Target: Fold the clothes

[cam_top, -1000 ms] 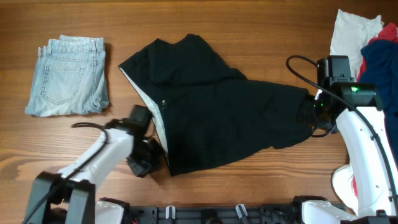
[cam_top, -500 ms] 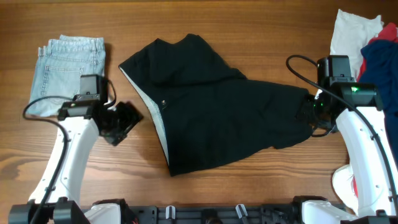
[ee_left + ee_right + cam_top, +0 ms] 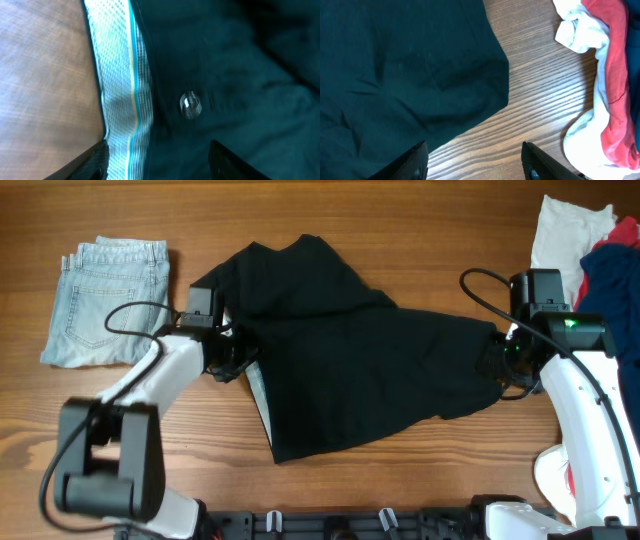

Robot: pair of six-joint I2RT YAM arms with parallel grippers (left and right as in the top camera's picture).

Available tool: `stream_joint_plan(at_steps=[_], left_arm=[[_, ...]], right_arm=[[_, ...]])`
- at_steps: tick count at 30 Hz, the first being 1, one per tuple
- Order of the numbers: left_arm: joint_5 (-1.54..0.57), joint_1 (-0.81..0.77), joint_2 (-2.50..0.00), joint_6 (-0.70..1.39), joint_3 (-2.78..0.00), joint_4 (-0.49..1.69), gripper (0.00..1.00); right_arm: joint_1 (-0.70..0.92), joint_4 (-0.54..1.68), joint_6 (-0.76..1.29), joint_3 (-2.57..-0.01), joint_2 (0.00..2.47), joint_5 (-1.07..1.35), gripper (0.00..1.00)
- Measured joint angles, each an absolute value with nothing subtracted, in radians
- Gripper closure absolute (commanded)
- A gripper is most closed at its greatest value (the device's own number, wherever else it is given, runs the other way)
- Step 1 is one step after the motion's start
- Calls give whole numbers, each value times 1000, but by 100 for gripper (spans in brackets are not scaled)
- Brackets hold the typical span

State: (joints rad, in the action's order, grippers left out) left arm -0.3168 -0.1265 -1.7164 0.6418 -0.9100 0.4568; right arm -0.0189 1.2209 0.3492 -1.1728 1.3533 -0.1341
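Here, black trousers spread out, left jaws apart over pale waistband, right jaws likewise apart.

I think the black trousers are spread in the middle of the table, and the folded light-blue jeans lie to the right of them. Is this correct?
Not quite. The overhead view shows the folded light-blue jeans lying to the left of the black trousers, not to the right. The rest holds: the trousers are spread in the middle of the table.
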Motion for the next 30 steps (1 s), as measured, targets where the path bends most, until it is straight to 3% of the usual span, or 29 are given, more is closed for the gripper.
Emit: stream_joint_plan(at_steps=[9,13,20,30], left_arm=[[-416,-123,-1782,652,-924,321,39],[-421,-122,-1786,651,-924,320,54],[-473,-99,-1780,657,-922,322,47],[-482,-91,-1731,657,-922,356,46]], right_arm=[[-19,1225,349,-1173,1354,-134,39],[-19,1222,349,-1173,1354,-134,39],[-19,1222,342,-1173,1354,-134,39],[-19,1222,342,-1173,1354,-134,39]])
